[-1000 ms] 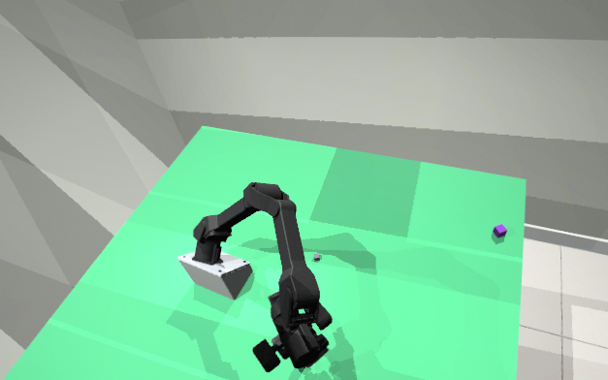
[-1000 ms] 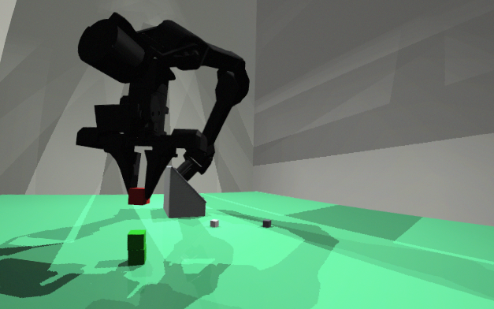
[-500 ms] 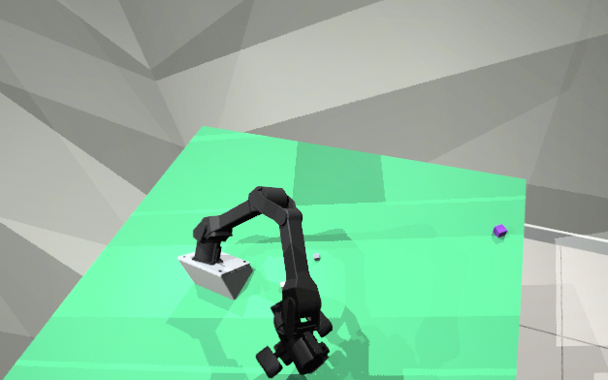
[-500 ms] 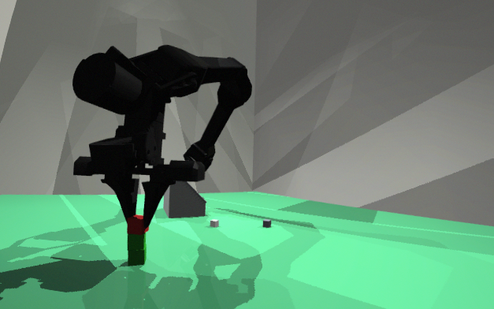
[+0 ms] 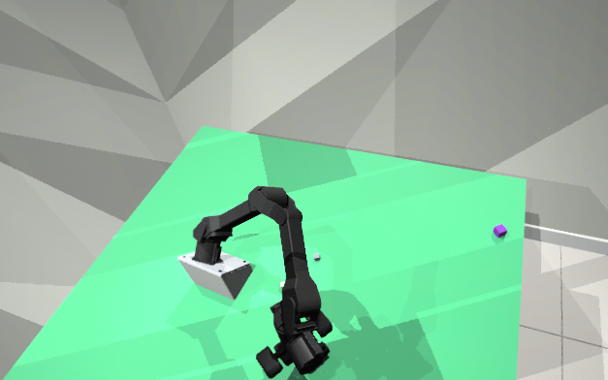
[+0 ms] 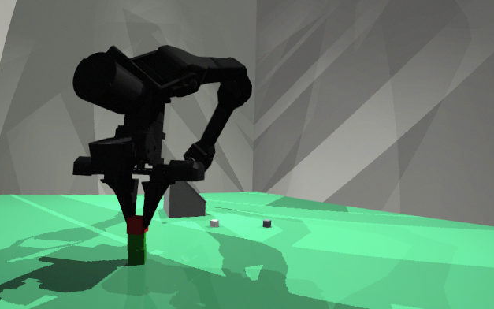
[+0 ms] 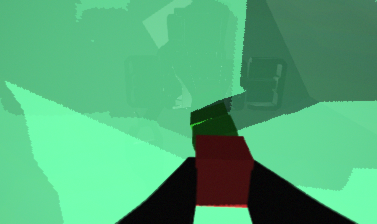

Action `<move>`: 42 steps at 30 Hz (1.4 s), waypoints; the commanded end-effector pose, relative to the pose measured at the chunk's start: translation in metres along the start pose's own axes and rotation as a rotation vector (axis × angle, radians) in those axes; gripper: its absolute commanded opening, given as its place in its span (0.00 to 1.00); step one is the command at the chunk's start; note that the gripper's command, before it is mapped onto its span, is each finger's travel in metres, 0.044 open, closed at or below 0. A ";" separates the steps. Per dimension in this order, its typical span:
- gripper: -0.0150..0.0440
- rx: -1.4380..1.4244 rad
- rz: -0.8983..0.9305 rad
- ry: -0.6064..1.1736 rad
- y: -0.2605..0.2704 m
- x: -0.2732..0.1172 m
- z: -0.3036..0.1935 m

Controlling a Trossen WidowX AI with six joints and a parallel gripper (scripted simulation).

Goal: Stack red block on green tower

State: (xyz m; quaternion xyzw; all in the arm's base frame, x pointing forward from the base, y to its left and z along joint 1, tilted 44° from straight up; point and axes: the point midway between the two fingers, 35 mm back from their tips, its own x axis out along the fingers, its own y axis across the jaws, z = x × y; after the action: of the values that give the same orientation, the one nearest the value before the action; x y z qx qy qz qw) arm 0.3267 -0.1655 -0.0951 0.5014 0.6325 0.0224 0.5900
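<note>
No writing or label shows on any surface. The red block (image 6: 135, 225) is a cube with no long axis; it sits square and upright, clamped between the fingertips of the gripper (image 6: 137, 221), whose fingers point straight down. In the exterior view the block's underside appears to meet the top of the green tower (image 6: 136, 249), directly above it. The tower stands upright on the green table (image 6: 366, 252), left of the small white cube (image 6: 214, 223)

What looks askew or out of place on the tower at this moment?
Nothing stands out. The red block sits on the green tower, which stands upright, and the jaws are shut on it. The exterior view suggests a slight overhang to the right, though that is hard to judge.
</note>
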 end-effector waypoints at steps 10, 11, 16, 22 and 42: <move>0.25 0.006 0.003 0.000 0.000 -0.002 0.000; 0.25 0.006 0.003 0.000 0.000 -0.005 0.000; 0.48 0.003 0.001 0.002 0.000 0.000 0.000; 0.74 0.003 0.001 0.002 0.000 0.000 0.000; 1.00 0.003 0.001 0.002 0.000 0.000 0.000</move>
State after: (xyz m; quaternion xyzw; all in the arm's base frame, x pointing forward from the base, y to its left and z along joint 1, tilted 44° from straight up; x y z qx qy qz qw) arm 0.3262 -0.1654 -0.0946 0.5026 0.6332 0.0221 0.5881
